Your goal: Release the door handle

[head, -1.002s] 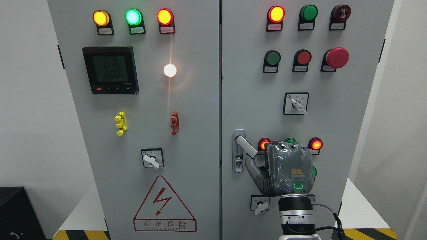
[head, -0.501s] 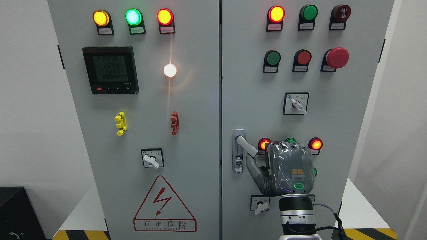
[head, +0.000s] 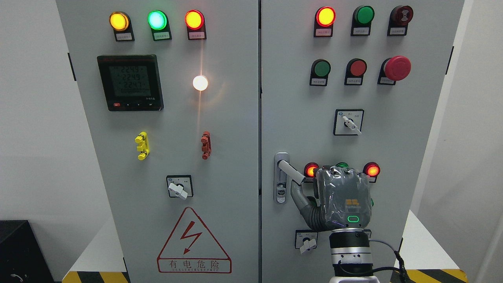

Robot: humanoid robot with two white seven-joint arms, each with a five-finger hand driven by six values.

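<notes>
The right hand (head: 342,200) is raised against the right cabinet door (head: 408,129), its back to the camera. The handle (head: 291,173) sticks out tilted from its latch plate (head: 280,179), up and left of the thumb (head: 300,196). The thumb reaches up beneath the handle's free end, touching it or just short of it; the other fingers are hidden behind the palm, so I cannot tell whether they are curled or slack, or whether anything is gripped. The hand likely sits this close because letting go is only just under way.

Two lit red lamps (head: 311,169) flank the knuckles, and a green lamp (head: 342,165) peeks over them. A small rotary switch (head: 307,244) sits below the thumb, beside the wrist. Those are the nearest things to brush on withdrawal, so I judge pulling straight back from the door safest. No left hand shows.
</notes>
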